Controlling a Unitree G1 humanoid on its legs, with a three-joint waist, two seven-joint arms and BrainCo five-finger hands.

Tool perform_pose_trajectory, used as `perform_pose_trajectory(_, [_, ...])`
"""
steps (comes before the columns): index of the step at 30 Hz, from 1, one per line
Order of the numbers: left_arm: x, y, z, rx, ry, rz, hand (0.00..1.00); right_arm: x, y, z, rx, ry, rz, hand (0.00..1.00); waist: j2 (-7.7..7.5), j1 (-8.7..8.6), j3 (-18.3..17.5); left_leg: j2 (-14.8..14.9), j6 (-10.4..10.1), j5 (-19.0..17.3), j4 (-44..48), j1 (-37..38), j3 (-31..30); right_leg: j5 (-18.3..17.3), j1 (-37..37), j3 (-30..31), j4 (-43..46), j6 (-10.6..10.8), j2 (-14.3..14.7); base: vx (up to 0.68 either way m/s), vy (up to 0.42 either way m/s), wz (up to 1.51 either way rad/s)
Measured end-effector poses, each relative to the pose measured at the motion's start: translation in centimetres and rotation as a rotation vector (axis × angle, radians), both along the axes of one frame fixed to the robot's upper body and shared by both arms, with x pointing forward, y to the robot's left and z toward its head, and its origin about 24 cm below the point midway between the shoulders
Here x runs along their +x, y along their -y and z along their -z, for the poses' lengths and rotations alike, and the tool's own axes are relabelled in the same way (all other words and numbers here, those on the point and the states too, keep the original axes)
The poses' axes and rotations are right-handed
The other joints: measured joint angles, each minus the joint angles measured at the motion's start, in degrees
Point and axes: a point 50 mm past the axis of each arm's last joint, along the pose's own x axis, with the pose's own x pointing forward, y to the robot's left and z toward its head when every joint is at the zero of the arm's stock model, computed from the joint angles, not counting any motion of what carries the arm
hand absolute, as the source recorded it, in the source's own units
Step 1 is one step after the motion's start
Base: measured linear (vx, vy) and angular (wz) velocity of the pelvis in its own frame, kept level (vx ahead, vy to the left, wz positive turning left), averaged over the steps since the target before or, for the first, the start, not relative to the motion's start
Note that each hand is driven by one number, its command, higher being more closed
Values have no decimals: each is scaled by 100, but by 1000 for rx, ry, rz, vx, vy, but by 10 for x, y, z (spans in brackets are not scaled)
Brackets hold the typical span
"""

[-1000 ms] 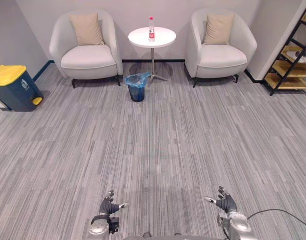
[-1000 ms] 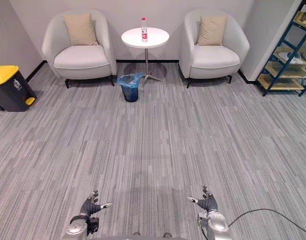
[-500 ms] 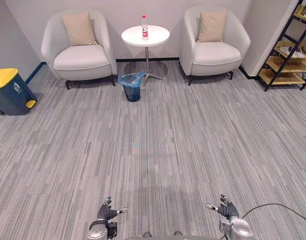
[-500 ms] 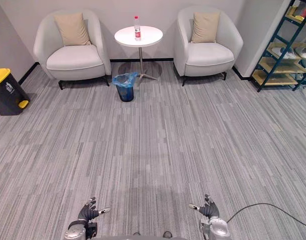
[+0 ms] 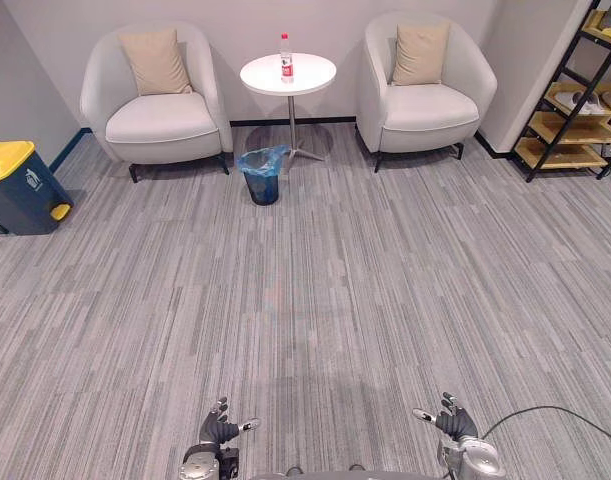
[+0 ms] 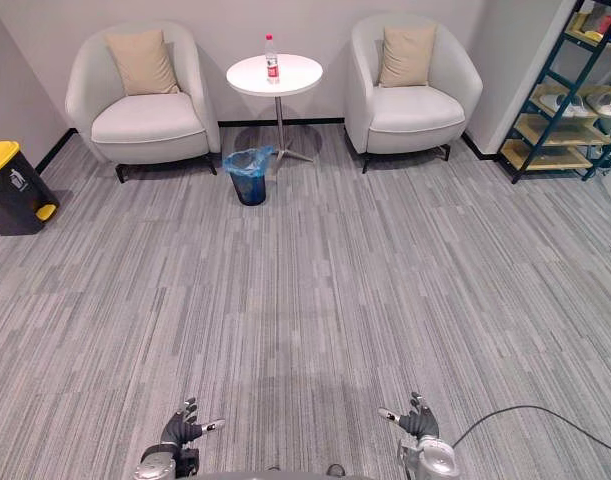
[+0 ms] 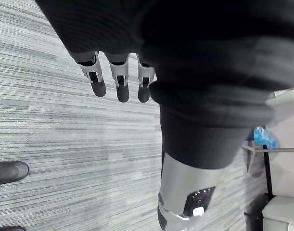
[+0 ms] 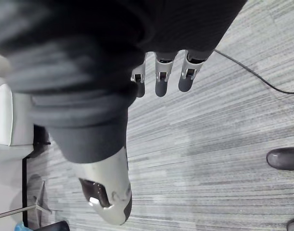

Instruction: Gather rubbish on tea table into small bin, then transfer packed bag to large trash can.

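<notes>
Bottle (image 5: 285, 57) upright on tea table (image 5: 311, 76); left robot hand (image 5: 221, 432) and right robot hand (image 5: 452, 424) empty, fingers (image 7: 121, 89) straight in wrist views.

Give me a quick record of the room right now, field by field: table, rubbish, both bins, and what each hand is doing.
tea table: round, white, by the far wall
seating: armchair on the table's left, another on its right
rubbish: one bottle, upright on the table
small bin: blue bag liner, on the floor in front of the table
large trash can: dark, yellow lid, far left by the wall
left hand: open, empty, far from the table
right hand: open, empty
status: bottle not yet binned
</notes>
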Motion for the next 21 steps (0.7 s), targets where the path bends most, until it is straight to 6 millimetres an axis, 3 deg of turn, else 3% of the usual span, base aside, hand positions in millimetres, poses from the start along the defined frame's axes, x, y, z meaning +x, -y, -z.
perform_pose_trajectory(9, [5,6,-3,-5,24,29,0,6,0,-4,-2,30,0,0,1,12,-2,5,24,-58,40,-115,36,-14,-111,37,8,16,6,-1,-1,-2])
perform_pose_trajectory(13, [12,6,-9,-3,67,33,0,20,2,-13,-7,91,13,0,31,34,14,68,94,-353,560,-458,222,-174,-446,210,399,133,6,12,10,-24])
perform_pose_trajectory(16, [15,6,-12,-13,94,21,0,30,1,-17,-7,118,6,0,52,23,46,82,149,-677,985,-587,353,-731,-897,313,1411,265,-47,41,54,-21])
perform_pose_trajectory(18, [18,9,-14,-16,107,38,0,32,1,-18,-11,124,7,0,89,35,102,80,221,-914,1262,-622,440,-1083,-1314,187,2465,619,-153,42,74,-20])
perform_pose_trajectory(21, [20,9,-15,-10,110,56,0,34,-3,-18,-10,129,2,0,114,20,249,50,241,-1178,1376,-467,460,-1116,-2008,-205,4074,625,-370,82,66,-8])
